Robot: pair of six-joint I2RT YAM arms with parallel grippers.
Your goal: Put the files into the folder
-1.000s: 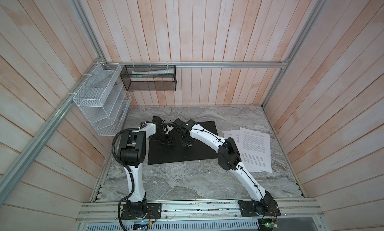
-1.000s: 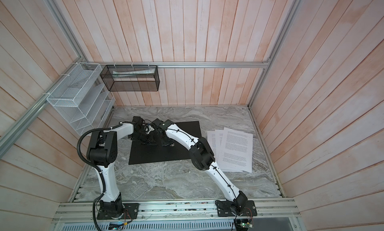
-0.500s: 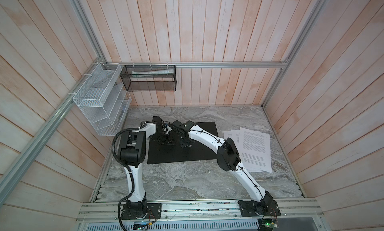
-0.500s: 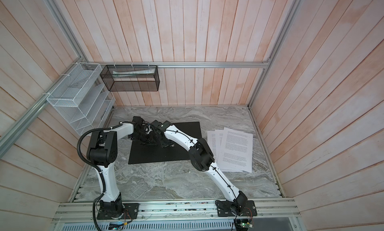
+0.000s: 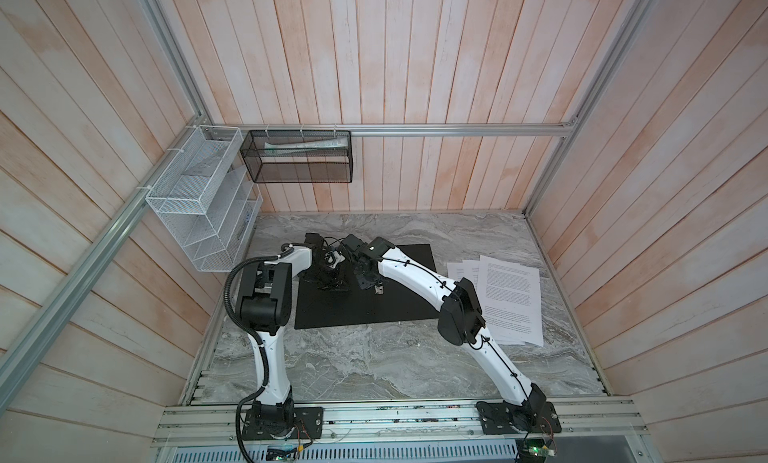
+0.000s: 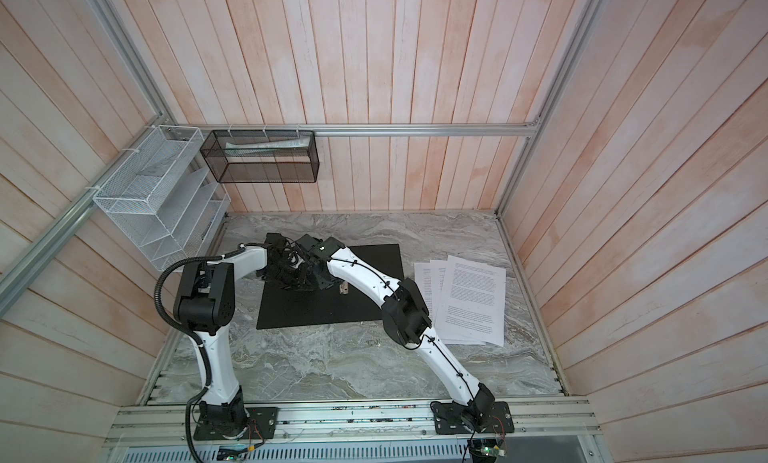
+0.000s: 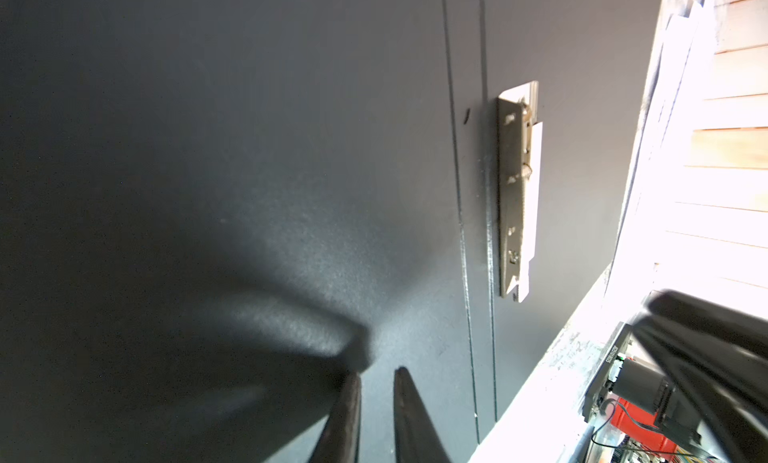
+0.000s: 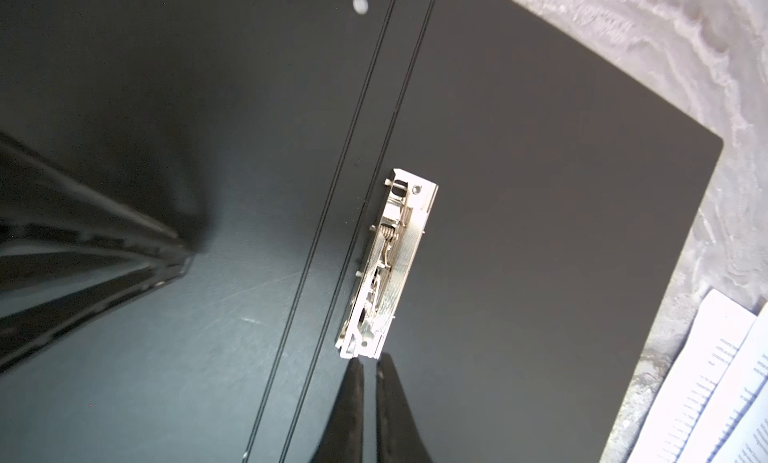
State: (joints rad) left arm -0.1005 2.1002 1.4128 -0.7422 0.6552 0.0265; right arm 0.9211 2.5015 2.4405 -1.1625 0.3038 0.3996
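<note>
Two arms sit low over the open folder [image 5: 374, 311], and you've moved only the right one in the last second. The right gripper [image 8: 370, 361] has lifted a little way up from the metal clip [image 8: 388, 265], and the left gripper [image 7: 378, 373] is where it was. Folder lies flat on the marble table [image 5: 374, 369], black inside up, both flaps spread. Right jaws are pinched nearly together with nothing between them, tips raised clear of the clip. Left jaws are also almost closed and empty, tips low over the flap across the spine creases from the clip, contact unclear. Files [image 5: 509, 290] are a fanned stack of printed white sheets on the table just beside the folder's right edge, same spot as a second ago, none lifted, none inside. So opening looks done and loading hasn't started. My read: you're working at the clip. After that you'd need to spread a jaw and go for the sheets. Risk: thin paper flat on marble, hard to catch an edge.
</note>
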